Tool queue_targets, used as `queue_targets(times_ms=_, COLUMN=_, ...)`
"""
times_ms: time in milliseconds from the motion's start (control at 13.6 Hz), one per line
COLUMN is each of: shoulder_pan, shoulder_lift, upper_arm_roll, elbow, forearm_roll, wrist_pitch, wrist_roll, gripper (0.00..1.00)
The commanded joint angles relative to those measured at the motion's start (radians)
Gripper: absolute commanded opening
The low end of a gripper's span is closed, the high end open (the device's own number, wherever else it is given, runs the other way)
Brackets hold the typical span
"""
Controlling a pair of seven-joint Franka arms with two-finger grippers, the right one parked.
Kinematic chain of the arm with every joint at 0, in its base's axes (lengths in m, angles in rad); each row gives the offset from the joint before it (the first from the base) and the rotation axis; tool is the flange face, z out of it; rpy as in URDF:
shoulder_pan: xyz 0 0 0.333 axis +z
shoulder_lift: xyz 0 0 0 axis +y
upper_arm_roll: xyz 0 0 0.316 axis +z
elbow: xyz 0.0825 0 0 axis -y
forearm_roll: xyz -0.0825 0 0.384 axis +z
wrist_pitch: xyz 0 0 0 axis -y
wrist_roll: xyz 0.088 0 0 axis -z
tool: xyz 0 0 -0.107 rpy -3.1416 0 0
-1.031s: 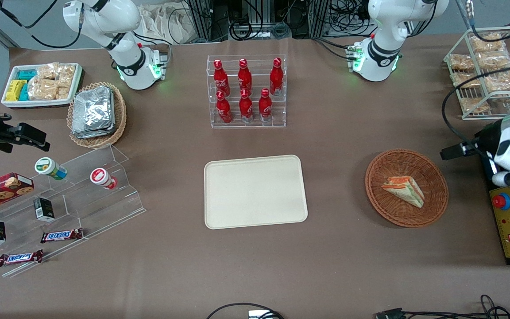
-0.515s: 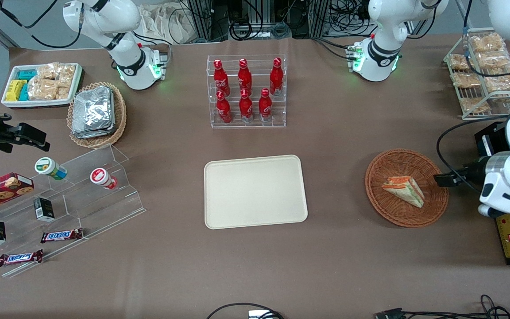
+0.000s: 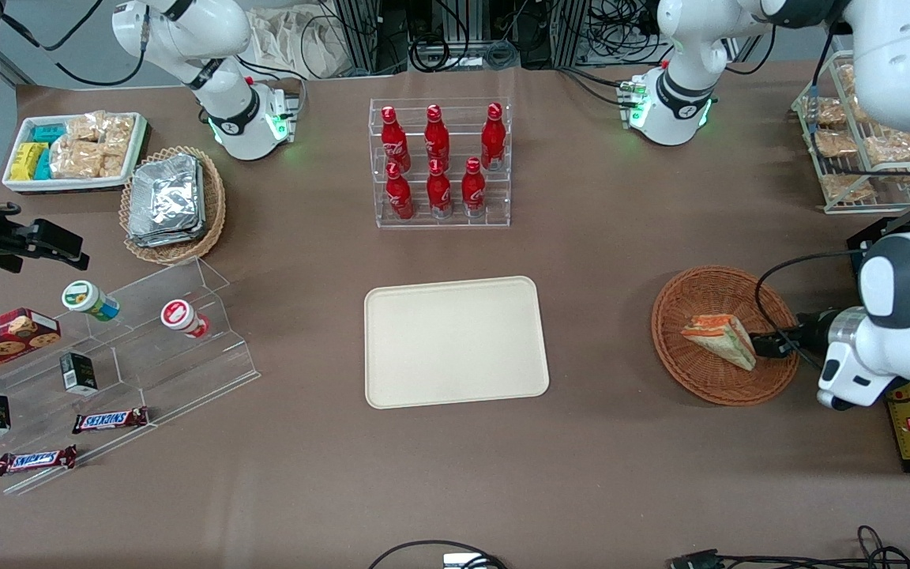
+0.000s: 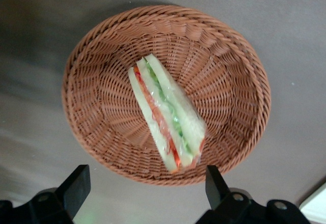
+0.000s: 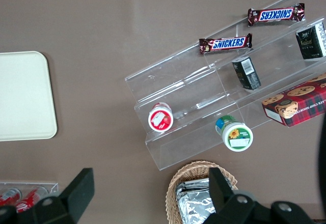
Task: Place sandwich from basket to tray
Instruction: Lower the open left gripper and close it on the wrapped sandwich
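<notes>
In basket (image 3: 708, 379): sandwich (image 3: 720, 341); gripper (image 4: 145, 191) above.

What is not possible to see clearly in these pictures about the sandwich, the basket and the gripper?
- Sandwich underside: hidden in both views; it lies in the basket.
- Basket rim toward the working arm: covered by the gripper in the front view.
- Gripper height above the sandwich: the front view looks down, so it cannot be told.
- Gripper fingers: open, their bases cut off by the left wrist view's edge.
</notes>
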Motion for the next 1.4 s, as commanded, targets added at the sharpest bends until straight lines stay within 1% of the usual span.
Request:
queue_targets(times_ms=0, shoulder_pan=0.002, shoulder_lift=0.049, upper_arm_roll=-0.003, elbow=0.01, forearm_roll=-0.03, wrist_pitch=0.039, wrist_roll=-0.048, gripper=1.0)
queue_targets(times_ms=442, shoulder_pan=0.008, shoulder_lift=0.126, upper_arm_roll=-0.003, elbow=0.01, forearm_roll=-0.031, wrist_pitch=0.096, wrist_roll=-0.051, gripper=1.0)
queue_targets(times_ms=663, shoulder_pan=0.01, shoulder_lift=0.149, upper_arm_roll=-0.003, elbow=0.008, forearm_roll=-0.061, wrist_pitch=0.102, wrist_roll=-0.051, gripper=1.0)
queue_targets(times_ms=957, shoulder_pan=0.007, shoulder_lift=0.15, upper_arm_roll=-0.003, elbow=-0.067, forearm_roll=-0.062, wrist_pitch=0.173, wrist_roll=-0.053, gripper=1.0)
queue_targets(times_ms=1178, shoulder_pan=0.005, shoulder_lift=0.15, upper_arm_roll=-0.003, elbow=-0.075, forearm_roll=-0.065, wrist_pitch=0.174, wrist_roll=-0.053, gripper=1.0)
queue_targets(times_ms=1325, shoulder_pan=0.007, shoulder_lift=0.149, upper_arm_roll=-0.003, elbow=-0.076, forearm_roll=-0.081, wrist_pitch=0.174, wrist_roll=-0.051, gripper=1.0)
